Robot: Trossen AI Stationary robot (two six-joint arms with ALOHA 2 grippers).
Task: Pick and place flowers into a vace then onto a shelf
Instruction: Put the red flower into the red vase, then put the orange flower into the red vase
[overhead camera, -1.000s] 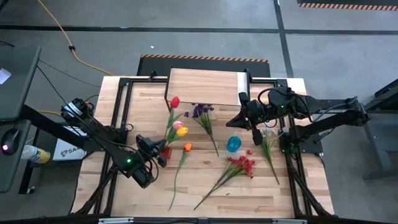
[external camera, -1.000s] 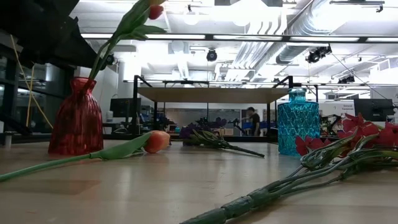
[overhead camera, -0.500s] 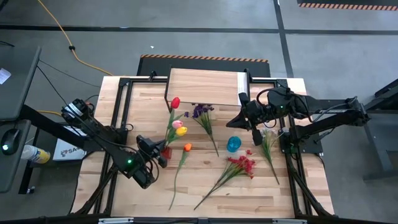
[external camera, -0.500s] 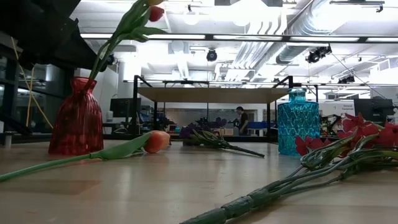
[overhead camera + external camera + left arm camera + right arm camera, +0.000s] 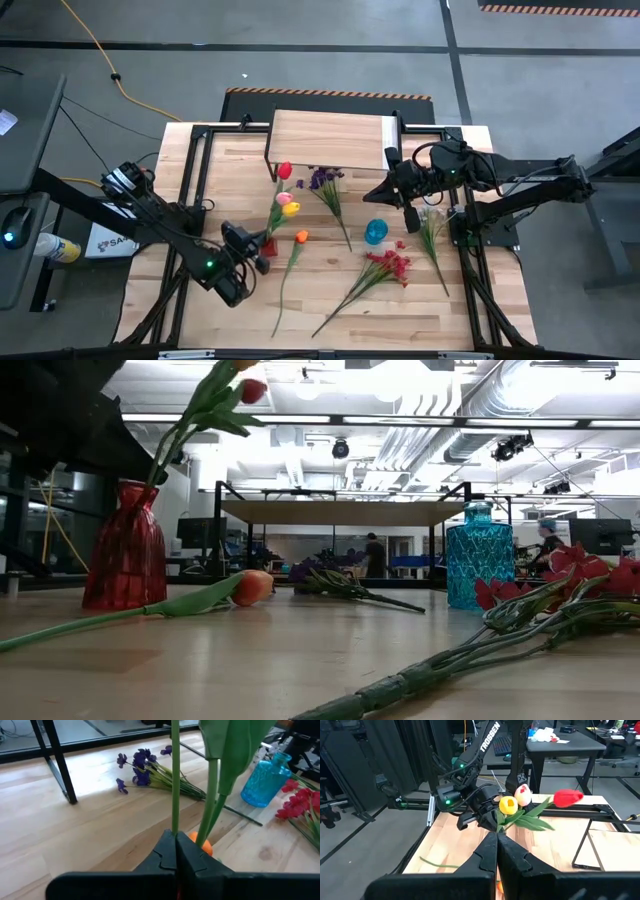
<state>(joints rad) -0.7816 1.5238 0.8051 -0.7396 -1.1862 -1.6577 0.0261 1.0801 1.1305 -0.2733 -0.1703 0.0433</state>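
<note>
Wooden planks form a table (image 5: 330, 290) seen from above, with two dark robot arms reaching over it. The left hand (image 5: 262, 247) sits near the table's left-front area, its fingers pressed together beside a red vase (image 5: 124, 548). They pinch a green tulip stem. Three tulips stand in that vase: a red tulip (image 5: 284, 171), a pink tulip (image 5: 283, 199) and a yellow tulip (image 5: 291, 210), their green stems leaning toward the back of the table.

An orange tulip (image 5: 300, 237) lies flat on the table just right of the vase, its stem running toward the front edge. A purple spray (image 5: 322, 180) lies near the middle, in front of the shelf (image 5: 326, 140), a small light-wood board on thin black legs at the back of the table. A blue glass vase (image 5: 375, 232) stands upright right of centre. A red blossom spray (image 5: 388, 265) lies in front of it. A white spray (image 5: 433, 225) lies near the right edge.

The right hand (image 5: 410, 212) hovers above the table between the shelf and the blue vase, fingers together, holding nothing.

People stand far off in the room beyond.
</note>
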